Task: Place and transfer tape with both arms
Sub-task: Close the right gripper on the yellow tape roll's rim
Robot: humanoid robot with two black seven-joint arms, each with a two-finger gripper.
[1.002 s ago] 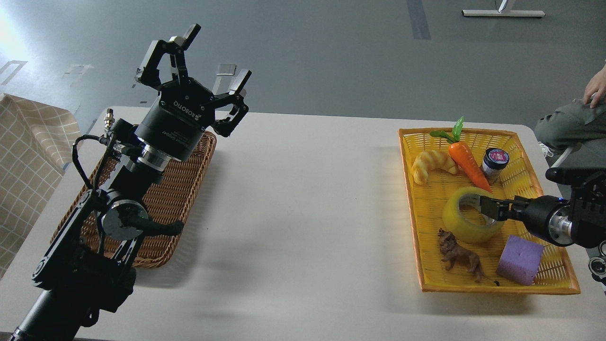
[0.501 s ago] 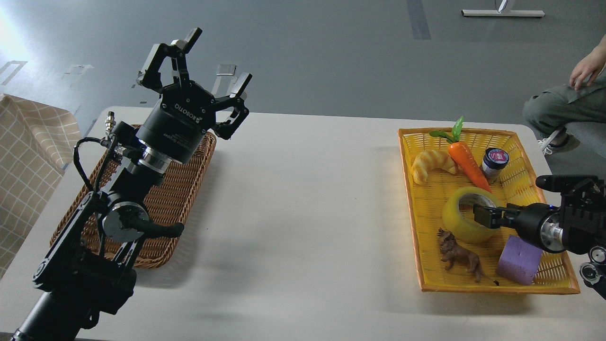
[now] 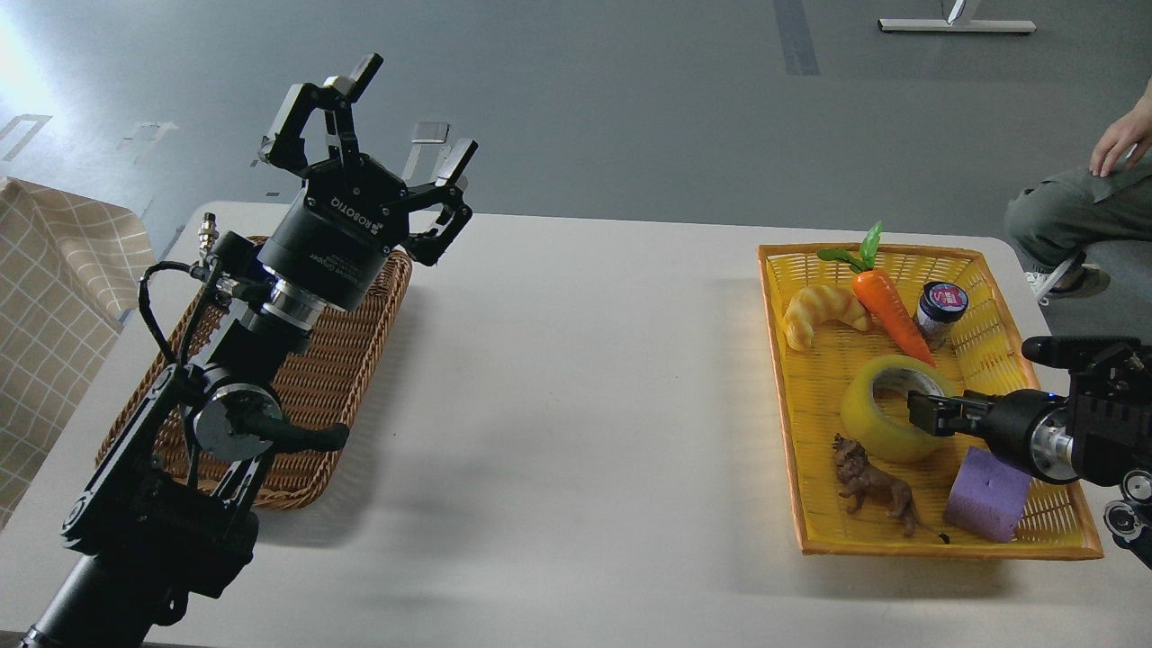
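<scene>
Item: tape [image 3: 886, 409], lying core-up in the yellow basket [image 3: 1035, 540] by the tabletop's right edge, right gripper [image 3: 927, 414] reaching into its core, closure untellable; left gripper [image 3: 378, 144] hovering spread, far-left corner.

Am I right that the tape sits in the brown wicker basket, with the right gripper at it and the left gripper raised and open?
Not quite: the head view shows the tape in the yellow basket. The right gripper is at it; the left gripper is raised, open.
</scene>
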